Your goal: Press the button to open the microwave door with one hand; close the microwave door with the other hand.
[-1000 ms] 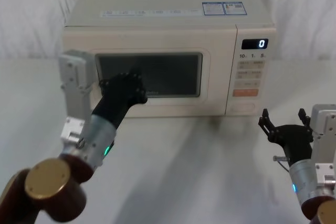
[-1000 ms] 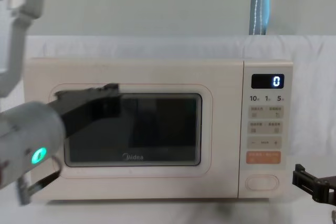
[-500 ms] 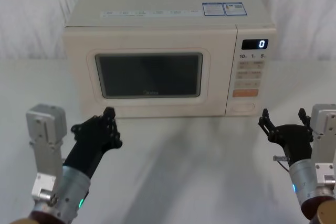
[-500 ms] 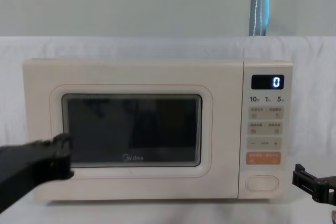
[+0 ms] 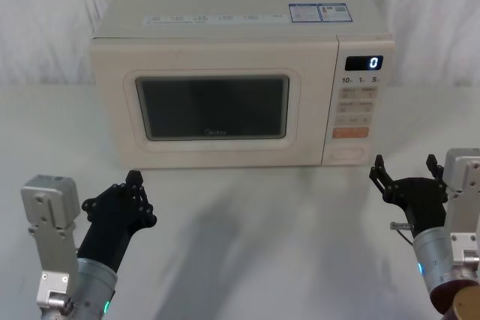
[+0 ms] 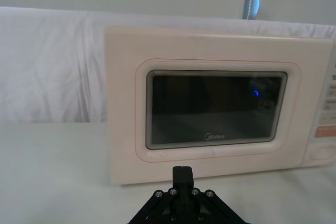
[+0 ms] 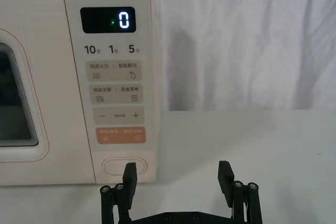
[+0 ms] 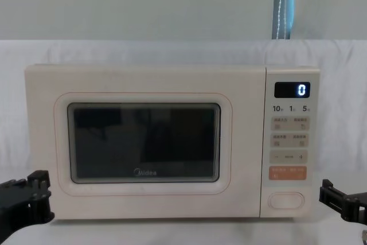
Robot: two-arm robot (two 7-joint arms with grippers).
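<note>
Facing the button (image 7: pixel 125 166), right gripper (image 7: pixel 177 174) agape.

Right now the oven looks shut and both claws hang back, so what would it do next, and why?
Probably nothing more: the microwave door sits flush and closed. The left gripper and the open right gripper are both low and clear of it.

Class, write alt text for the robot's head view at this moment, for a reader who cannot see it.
A cream microwave with the microwave door shut sits on a white table, its display reading 0. The left gripper hovers low before the door's left corner; the right gripper, open, waits just below and right of the button.
</note>
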